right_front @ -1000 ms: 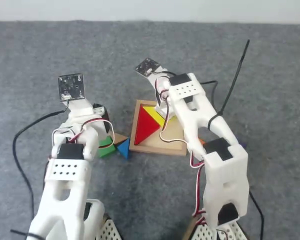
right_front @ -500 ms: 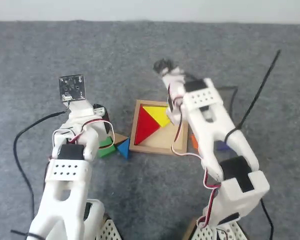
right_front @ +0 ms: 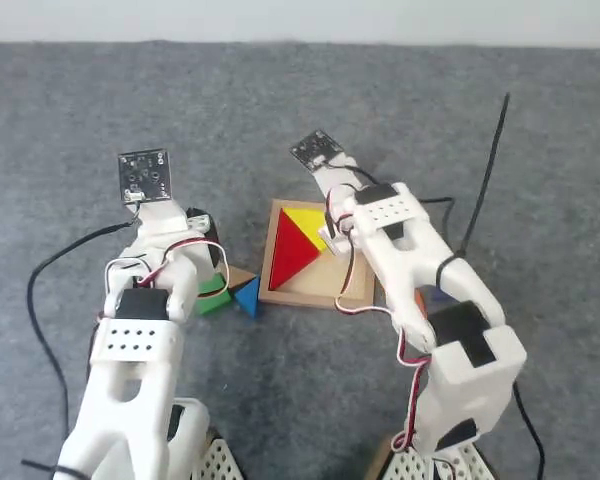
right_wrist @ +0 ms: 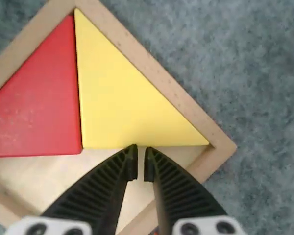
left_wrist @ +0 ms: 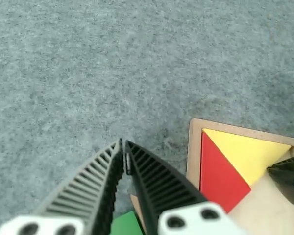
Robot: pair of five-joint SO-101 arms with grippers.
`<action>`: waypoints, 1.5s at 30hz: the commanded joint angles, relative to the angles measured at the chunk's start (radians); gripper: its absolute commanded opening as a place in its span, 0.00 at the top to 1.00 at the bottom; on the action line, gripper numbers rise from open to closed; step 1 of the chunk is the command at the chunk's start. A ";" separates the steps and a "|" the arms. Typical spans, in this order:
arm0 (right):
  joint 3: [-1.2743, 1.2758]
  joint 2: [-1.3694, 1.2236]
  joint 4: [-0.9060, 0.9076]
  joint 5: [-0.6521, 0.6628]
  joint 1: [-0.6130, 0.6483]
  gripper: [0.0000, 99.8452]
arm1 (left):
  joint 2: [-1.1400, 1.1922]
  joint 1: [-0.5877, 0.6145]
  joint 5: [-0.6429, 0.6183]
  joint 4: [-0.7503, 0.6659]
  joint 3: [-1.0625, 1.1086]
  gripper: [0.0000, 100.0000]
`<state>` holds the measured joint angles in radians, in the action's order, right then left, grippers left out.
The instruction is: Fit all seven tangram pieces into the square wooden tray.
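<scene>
Progress: approx. 2 of 7 pcs placed. The tray (right_front: 315, 301) sits mid-tabletop (right_front: 100, 90) between the two arms. Inside it, the red triangle (right_front: 288, 255) and yellow triangle (right_front: 316, 224) lie flat, touching along one edge and tucked against the rims at the far corner. The rest of the tray floor is bare wood, roughly half.

Left to do, as far as visible:
- The green piece (right_front: 214, 299), blue triangle (right_front: 247, 293) and a tan bit (right_front: 239, 275) (prob. a piece, can't confirm) are clustered just beside the tray's left rim, on the tabletop.
- The orange piece (right_front: 418, 297) and a bluish-purple one (right_front: 441, 294) are on the tray's other side, mostly hidden by the right arm; shapes can't be told.

That makes 5 outside if the tan bit counts, so about 5 pick-and-place rounds are left, incl. the fiddlier small pcs.

The right end effector (right_wrist: 137, 152) is clenched w/ nothing in it. Its tips are over the bare tray floor right at the yellow triangle's short edge; contact w/ the piece can't be told.

The left end effector (left_wrist: 123, 143) is also clenched and empty. It is over the grey tabletop near the tray's corner, w/ the green piece just under it.

Neither arm carries a piece, so the next grasp hasn't begun.
</scene>
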<state>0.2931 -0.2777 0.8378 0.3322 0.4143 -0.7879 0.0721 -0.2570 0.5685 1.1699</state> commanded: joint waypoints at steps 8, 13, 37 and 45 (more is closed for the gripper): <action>-0.133 -0.031 0.099 0.002 0.033 0.90 | 0.002 -0.003 0.012 -0.023 -0.012 0.99; -0.164 0.110 0.246 0.002 -0.071 0.90 | 0.002 0.002 0.012 -0.023 -0.013 0.99; 0.605 0.802 0.142 0.044 -0.572 0.90 | 0.002 -0.086 0.215 0.100 -0.056 0.99; 0.624 0.788 0.107 0.071 -0.886 0.90 | 0.003 -0.035 0.221 0.130 -0.051 0.99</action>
<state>0.9068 0.4803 0.9559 0.3721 -0.3790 -0.7879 0.0245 -0.0391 0.6958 1.1623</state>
